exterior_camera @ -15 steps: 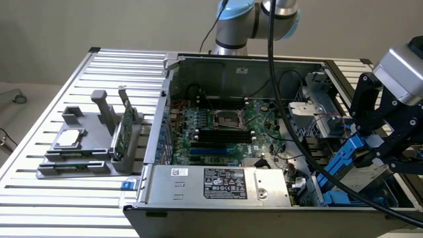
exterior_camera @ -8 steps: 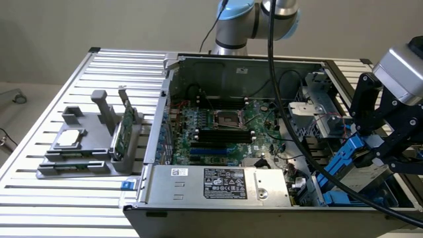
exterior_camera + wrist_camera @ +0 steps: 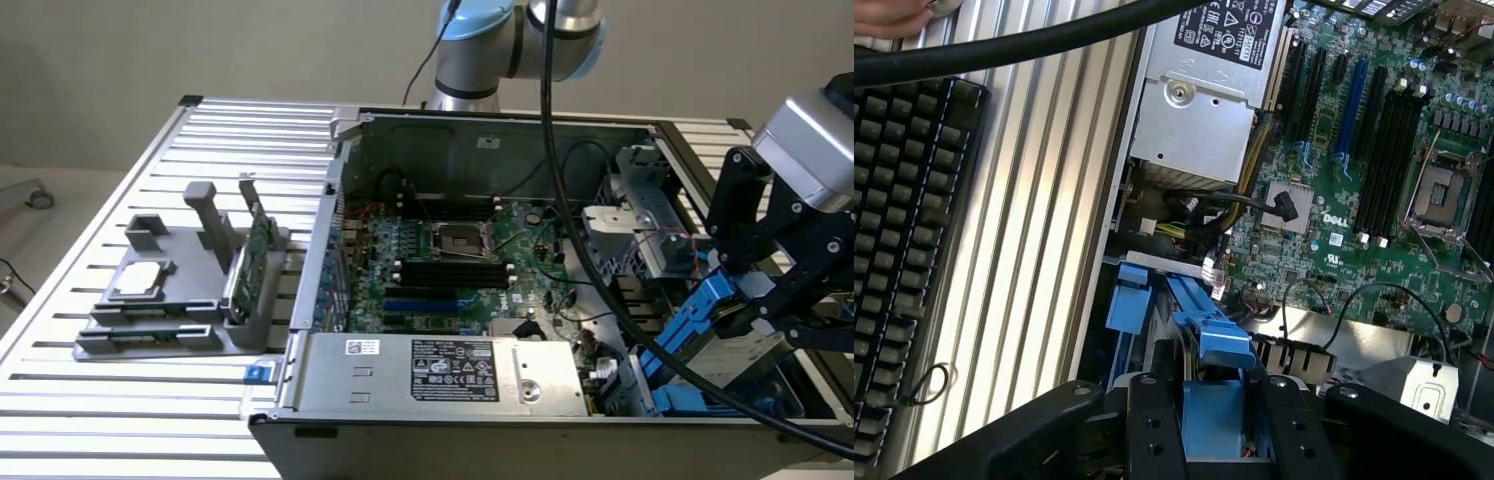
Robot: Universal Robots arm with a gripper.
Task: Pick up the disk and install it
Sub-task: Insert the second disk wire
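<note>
Black gripper (image 3: pixel 1219 425) fingers sat nearest my wrist camera, partly closed and clamped on the blue carrier of the disk (image 3: pixel 1216 400); from the exterior view I saw the disk (image 3: pixel 705 325) held inside the computer case (image 3: pixel 400 395), at the exterior view's right, in the blue drive bay (image 3: pixel 674 395).

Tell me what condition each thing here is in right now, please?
Disk: held in the fingers, in the drive bay inside the computer case at the exterior view's right.
Gripper: shut on the disk's blue carrier.
Computer case: side open, motherboard exposed.
Processor socket: empty, no cooler on it.
Green circuit card: standing on edge in the grey holder.
Small silver chip: lying flat on the grey holder.
</note>
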